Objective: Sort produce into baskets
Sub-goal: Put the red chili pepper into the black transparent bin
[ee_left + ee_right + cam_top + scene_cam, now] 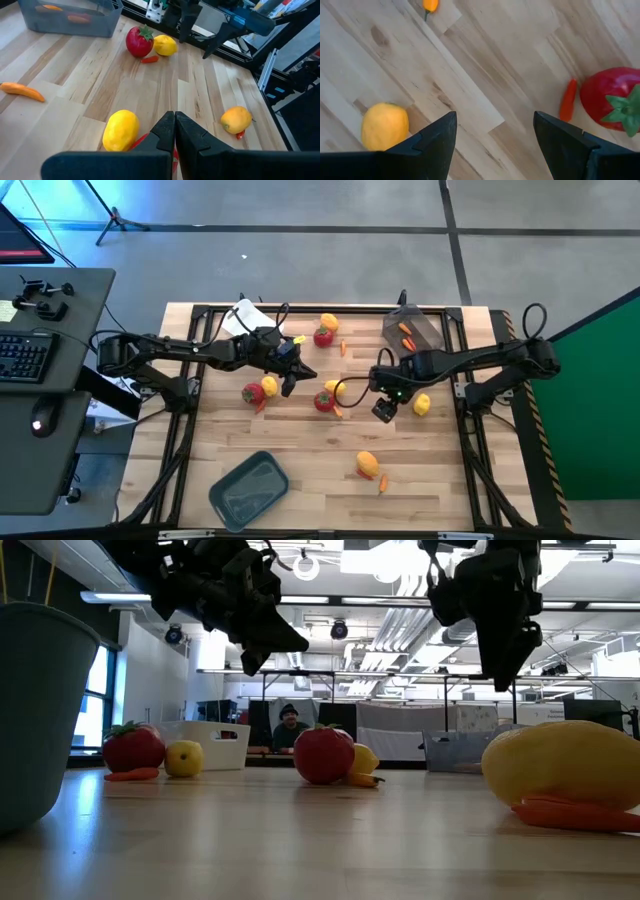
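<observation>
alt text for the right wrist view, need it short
The open right gripper hangs empty over bare wooden table, with a yellow fruit to one side and a red fruit beside a thin orange-red piece to the other.

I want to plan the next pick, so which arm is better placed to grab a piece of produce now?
Probably the right: its pincer hangs open above the table near a red fruit, while the left pincer is shut.
</observation>
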